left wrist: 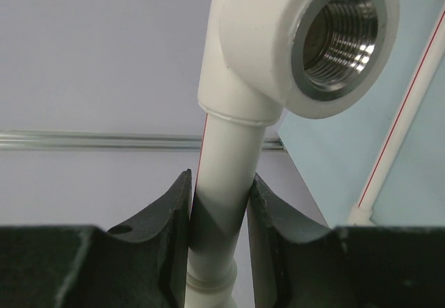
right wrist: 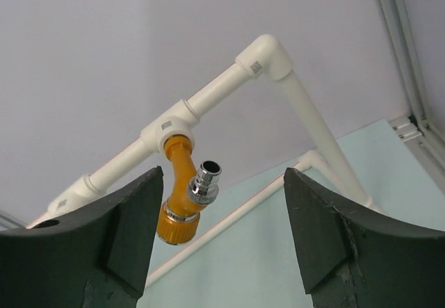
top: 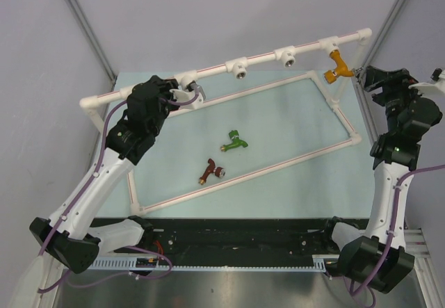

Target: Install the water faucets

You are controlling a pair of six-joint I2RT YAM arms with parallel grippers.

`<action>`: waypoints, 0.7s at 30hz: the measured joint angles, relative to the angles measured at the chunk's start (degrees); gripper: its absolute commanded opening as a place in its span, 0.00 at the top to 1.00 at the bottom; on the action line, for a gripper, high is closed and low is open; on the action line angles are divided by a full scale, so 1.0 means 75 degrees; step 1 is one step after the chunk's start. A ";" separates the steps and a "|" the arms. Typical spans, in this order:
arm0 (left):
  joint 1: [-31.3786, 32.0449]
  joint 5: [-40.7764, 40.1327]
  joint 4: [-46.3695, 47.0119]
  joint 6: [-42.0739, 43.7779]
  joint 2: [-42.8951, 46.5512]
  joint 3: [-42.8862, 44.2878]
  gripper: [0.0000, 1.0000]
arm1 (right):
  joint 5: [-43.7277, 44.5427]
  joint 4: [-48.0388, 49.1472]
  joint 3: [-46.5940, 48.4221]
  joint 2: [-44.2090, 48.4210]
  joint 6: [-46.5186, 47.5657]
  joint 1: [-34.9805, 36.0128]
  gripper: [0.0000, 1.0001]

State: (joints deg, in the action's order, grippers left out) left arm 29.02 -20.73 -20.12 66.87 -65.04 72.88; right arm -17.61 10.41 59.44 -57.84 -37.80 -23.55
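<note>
The orange-yellow faucet (top: 337, 67) hangs from the rightmost tee of the white pipe frame (top: 261, 58); it also shows in the right wrist view (right wrist: 182, 200). My right gripper (top: 363, 76) is open and empty just right of it, jaws wide apart (right wrist: 222, 231). The green faucet (top: 234, 141) and the dark red-brown faucet (top: 211, 172) lie on the mat. My left gripper (top: 182, 94) is shut on the frame's top pipe (left wrist: 222, 204) just below an empty silver-ringed tee socket (left wrist: 338, 33).
The frame's lower rectangle of white pipe (top: 243, 176) lies on the pale green mat (top: 278, 127) around the loose faucets. Two more empty tee sockets (top: 240, 67) sit along the top bar. Grey walls stand close on both sides.
</note>
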 measured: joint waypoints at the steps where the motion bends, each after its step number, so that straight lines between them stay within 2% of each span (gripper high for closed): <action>1: 0.0000 0.0000 0.0000 0.0000 0.0000 0.0000 1.00 | 0.0015 -0.0020 0.0000 0.0047 0.0347 0.0064 0.26; 13: 0.0015 -0.0003 0.0000 0.0000 0.0000 0.0000 1.00 | 0.0577 -0.1107 0.0490 0.0090 0.4202 0.1349 0.24; 21: 0.0015 -0.0003 0.0000 0.0000 0.0000 0.0000 1.00 | 0.0629 -0.2113 0.1504 -0.0475 0.6073 0.1728 0.21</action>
State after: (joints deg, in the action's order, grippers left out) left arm 29.12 -20.75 -20.12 66.87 -65.04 72.88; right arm -12.88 -5.43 70.72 -61.41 7.75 -10.59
